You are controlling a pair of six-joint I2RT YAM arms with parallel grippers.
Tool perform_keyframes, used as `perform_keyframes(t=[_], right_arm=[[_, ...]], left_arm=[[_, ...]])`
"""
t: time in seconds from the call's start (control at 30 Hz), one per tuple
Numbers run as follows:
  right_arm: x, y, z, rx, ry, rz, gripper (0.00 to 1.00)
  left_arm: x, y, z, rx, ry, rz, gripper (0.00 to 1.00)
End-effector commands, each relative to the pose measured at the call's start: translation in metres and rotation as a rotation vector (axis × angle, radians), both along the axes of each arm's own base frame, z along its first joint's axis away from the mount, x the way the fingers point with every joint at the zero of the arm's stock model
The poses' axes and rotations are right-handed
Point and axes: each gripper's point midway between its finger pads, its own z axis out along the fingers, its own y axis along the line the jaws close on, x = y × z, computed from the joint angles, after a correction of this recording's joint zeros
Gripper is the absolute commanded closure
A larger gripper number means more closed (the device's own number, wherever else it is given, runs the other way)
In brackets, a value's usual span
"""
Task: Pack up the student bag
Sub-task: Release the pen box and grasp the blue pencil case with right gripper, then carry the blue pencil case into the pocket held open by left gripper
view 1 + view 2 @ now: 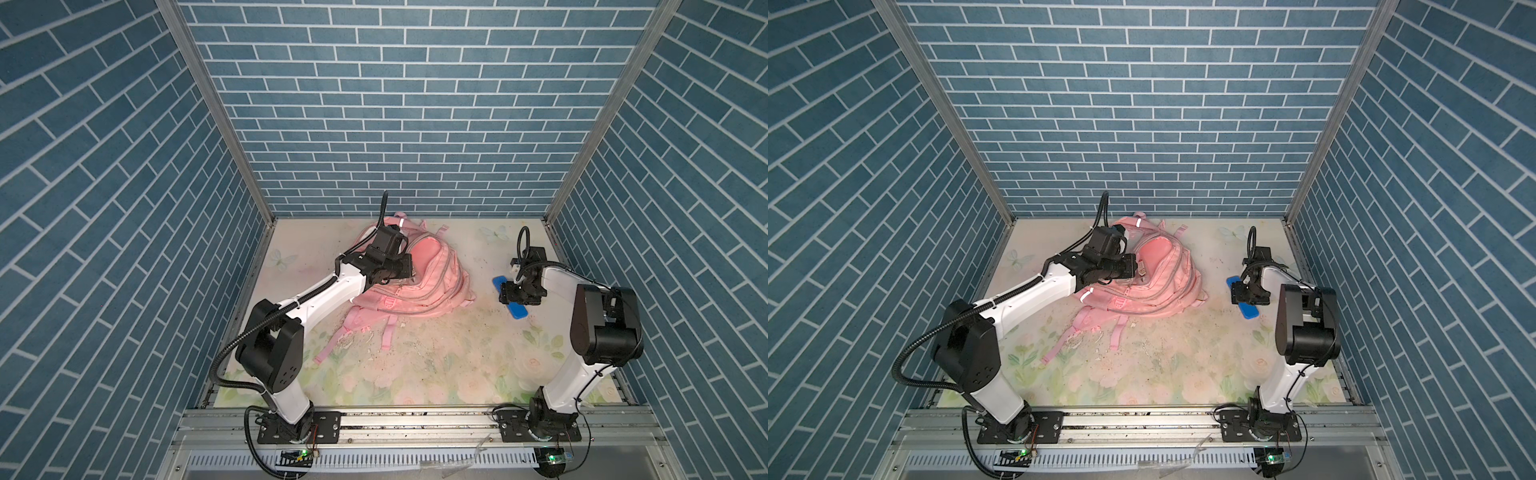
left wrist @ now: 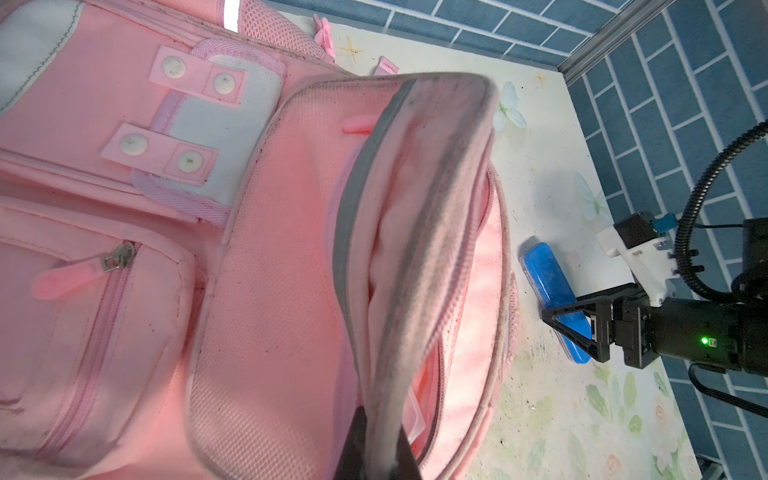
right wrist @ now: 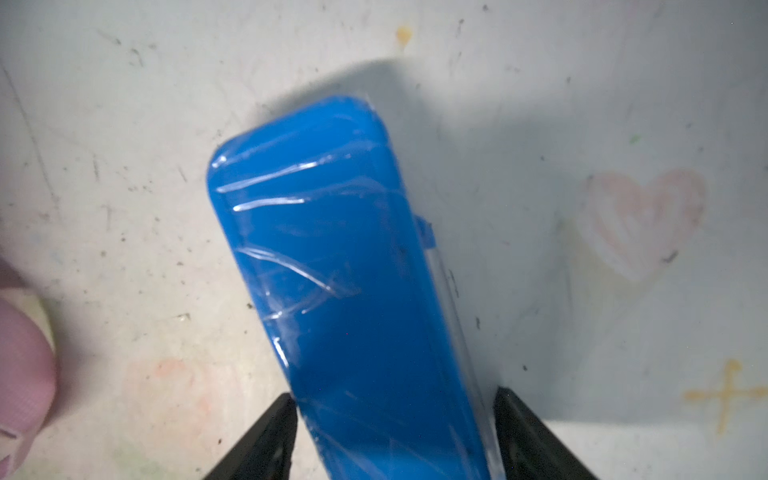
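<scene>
Left gripper (image 2: 376, 453) clenches the student bag's (image 1: 432, 286) flap (image 2: 415, 208), mouth gaping upward, straps (image 1: 386, 332) trailing frontward; right gripper's (image 3: 395, 395) hold unclear

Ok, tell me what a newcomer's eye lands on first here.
The pink student bag sprawls at the back of the floral mat, its mouth held open by the left gripper pinching the flap's edge. To its right in both top views lies a glossy blue case, with the right gripper straddling it.
</scene>
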Motion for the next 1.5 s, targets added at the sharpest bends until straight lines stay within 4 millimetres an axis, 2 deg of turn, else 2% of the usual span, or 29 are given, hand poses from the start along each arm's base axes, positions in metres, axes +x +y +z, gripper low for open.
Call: perform_keyframes(t=[0.0, 0.1, 0.2, 0.3, 0.4, 0.57, 0.67, 0.77, 0.87, 0.97, 1.13, 1.27, 1.47], right_arm=[[-0.025, 0.006, -0.014, 0.011, 0.096, -0.04, 0.3], [-0.025, 0.01, -0.012, 0.02, 0.096, -0.044, 0.36], [-0.022, 0.015, -0.002, 0.041, 0.063, -0.051, 0.42], [-0.013, 0.027, 0.028, 0.121, -0.012, -0.053, 0.49], [-0.002, 0.06, 0.076, 0.311, -0.137, -0.036, 0.51], [0.002, 0.132, 0.161, 0.775, -0.321, -0.056, 0.55], [-0.002, 0.173, 0.197, 0.956, -0.385, -0.066, 0.55], [-0.007, 0.214, 0.223, 1.081, -0.407, -0.044, 0.55], [-0.008, 0.246, 0.233, 1.193, -0.397, -0.049, 0.56], [-0.006, 0.27, 0.233, 1.286, -0.375, -0.058, 0.57], [0.003, 0.297, 0.214, 1.394, -0.266, -0.114, 0.58], [0.009, 0.309, 0.187, 1.389, -0.212, -0.18, 0.6], [0.016, 0.311, 0.165, 1.298, -0.219, -0.236, 0.57]], left_arm=[[0.005, -0.01, 0.021, -0.032, -0.057, -0.022, 1.0], [0.004, -0.012, 0.021, -0.031, -0.055, -0.026, 1.0], [0.004, -0.013, 0.022, -0.032, -0.057, -0.026, 1.0], [0.004, -0.013, 0.028, -0.035, -0.069, -0.026, 1.0], [0.005, -0.012, 0.031, -0.03, -0.078, -0.025, 1.0], [0.007, -0.013, 0.036, -0.037, -0.087, -0.023, 1.0], [0.007, -0.013, 0.037, -0.045, -0.087, -0.02, 1.0], [0.008, -0.016, 0.038, -0.056, -0.085, -0.025, 1.0], [0.007, -0.018, 0.041, -0.069, -0.092, -0.028, 1.0], [0.006, -0.018, 0.044, -0.078, -0.096, -0.028, 1.0], [0.002, -0.014, 0.047, -0.092, -0.103, -0.022, 1.0], [0.0, -0.013, 0.052, -0.113, -0.112, -0.008, 1.0], [0.002, -0.018, 0.058, -0.16, -0.105, -0.016, 1.0]])
